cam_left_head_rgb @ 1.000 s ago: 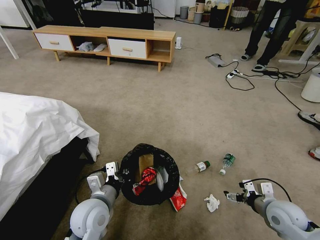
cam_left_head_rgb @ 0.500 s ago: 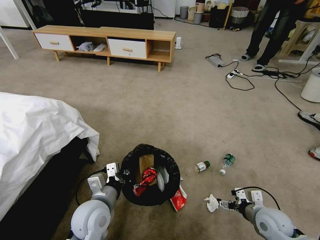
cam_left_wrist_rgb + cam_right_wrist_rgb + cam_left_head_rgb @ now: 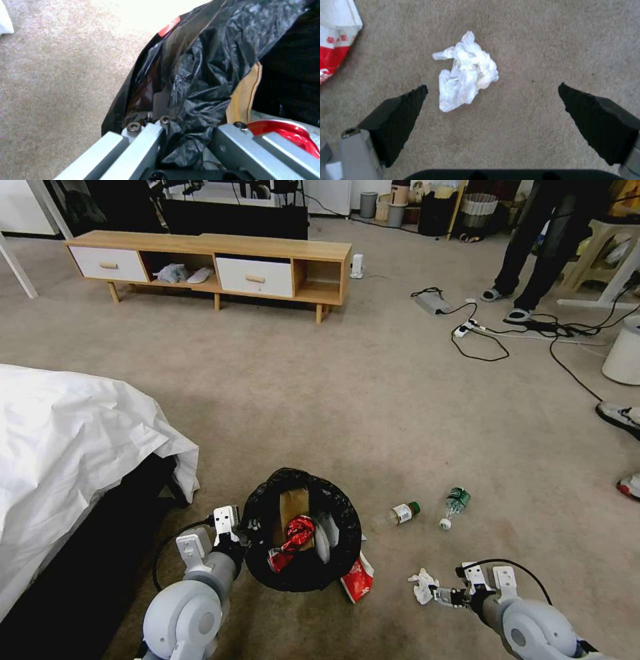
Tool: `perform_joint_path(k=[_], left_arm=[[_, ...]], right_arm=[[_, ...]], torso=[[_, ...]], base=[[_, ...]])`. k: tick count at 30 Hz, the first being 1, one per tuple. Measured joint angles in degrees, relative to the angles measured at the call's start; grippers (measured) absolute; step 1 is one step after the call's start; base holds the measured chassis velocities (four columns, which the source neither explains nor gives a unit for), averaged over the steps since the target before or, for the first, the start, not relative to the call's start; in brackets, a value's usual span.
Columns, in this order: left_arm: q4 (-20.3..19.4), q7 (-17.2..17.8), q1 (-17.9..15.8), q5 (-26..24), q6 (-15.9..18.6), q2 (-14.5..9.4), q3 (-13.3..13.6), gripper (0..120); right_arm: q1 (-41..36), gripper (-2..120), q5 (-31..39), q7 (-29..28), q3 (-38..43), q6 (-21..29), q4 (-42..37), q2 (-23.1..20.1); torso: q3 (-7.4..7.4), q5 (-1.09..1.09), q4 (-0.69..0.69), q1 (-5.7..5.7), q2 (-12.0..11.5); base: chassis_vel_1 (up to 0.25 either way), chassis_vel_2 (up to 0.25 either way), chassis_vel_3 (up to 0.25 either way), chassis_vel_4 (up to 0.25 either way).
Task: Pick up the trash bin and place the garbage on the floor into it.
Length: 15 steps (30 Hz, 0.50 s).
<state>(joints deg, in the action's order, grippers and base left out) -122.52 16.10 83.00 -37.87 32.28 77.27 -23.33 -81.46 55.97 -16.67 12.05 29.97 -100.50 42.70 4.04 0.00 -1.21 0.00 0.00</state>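
Glossy black bag lining the trash bin (image 3: 301, 573), brown paper bag (image 3: 292, 505) and red crushed can (image 3: 291, 540) inside. White crumpled tissue (image 3: 466, 71) on beige-grey floor (image 3: 373, 400). Red-and-white wrapper (image 3: 357, 579). Clear bottles (image 3: 400, 513), one green-capped with white label, one white-capped with green label.

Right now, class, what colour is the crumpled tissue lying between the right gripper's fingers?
White. The tissue shows best in the right wrist view, on the beige floor.
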Motion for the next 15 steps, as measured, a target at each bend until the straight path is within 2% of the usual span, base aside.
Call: perform_joint_path(k=[15], left_arm=[[0.84, -0.96, 0.37, 1.27, -0.71, 1.33, -0.61, 0]], right_arm=[[6.38, 100, -3.8, 2.32, -7.55, -0.1, 5.49, 1.41]], torso=[[0.0, 0.0, 0.01, 0.0, 0.0]], base=[[0.0, 0.0, 0.0, 0.0]])
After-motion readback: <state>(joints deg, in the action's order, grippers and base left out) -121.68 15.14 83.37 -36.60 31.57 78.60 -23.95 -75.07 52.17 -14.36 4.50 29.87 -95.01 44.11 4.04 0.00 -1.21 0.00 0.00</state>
